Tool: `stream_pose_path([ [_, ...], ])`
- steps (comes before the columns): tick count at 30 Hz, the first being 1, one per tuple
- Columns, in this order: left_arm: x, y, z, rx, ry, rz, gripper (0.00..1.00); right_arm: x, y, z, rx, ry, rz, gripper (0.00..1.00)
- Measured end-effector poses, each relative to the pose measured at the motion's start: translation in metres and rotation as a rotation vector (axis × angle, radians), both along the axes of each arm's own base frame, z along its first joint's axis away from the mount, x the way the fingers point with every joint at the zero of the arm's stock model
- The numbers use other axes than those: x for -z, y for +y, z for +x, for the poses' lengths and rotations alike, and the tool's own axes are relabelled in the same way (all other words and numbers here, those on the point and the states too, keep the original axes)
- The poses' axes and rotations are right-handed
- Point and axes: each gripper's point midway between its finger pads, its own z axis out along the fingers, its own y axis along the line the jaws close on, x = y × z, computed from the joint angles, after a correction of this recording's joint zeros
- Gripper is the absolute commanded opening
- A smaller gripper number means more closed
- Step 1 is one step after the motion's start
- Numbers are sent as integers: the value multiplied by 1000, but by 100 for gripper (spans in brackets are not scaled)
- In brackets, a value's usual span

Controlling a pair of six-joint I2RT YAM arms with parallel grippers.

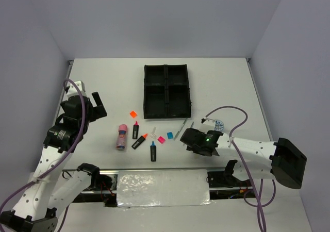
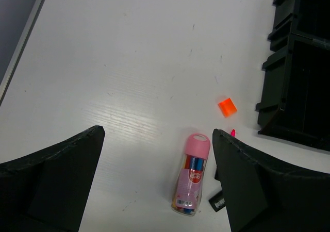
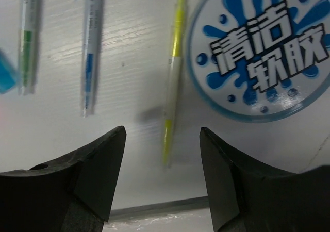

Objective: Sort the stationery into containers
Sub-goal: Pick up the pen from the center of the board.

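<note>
While the right pincer [image 3: 161, 135] hangs wide over the yellow pen [image 3: 174, 72], we'd centre its barrel, drop straight — clear of the tub [image 3: 258, 51]; left pincer [image 2: 158, 134] also wide.

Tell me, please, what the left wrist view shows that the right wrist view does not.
Only the left wrist view: the pink tube, an orange square and the black tray. Only the right wrist view: a green-marked pen, a blue-marked pen, a yellow pen and a blue-white tub. Both: the white table, and the left gripper and right gripper each open and empty.
</note>
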Motion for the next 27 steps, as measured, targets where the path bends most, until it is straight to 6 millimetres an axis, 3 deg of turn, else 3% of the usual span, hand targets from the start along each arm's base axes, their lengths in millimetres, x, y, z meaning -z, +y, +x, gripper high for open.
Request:
stream_pose_path([
  [7,0,-3,0,12,0,-2,99,16,-6,2,66,18,-1,58],
  [9,0,-3,0,14,-1,-2,99,21,-7,2,76,26,-11,50],
  [16,0,-5,0,23,-1,-2,99,23,-9,9,98,-11,-7,44],
  [17,0,-6,0,23,-1,-2,99,23,-8,11,101,-20,-3,37],
  [21,0,-6,0,24,-1,-2,99,23,-6,17,109,-48,4,29],
  [22,0,-6,0,24,-1,-2,99,23,-5,19,111,-53,4,20],
  [24,0,-6,0,24,-1,-2,99,23,-5,21,113,-61,-2,19],
  [27,0,-6,0,24,0,-2,99,23,-4,23,114,-63,-5,6],
])
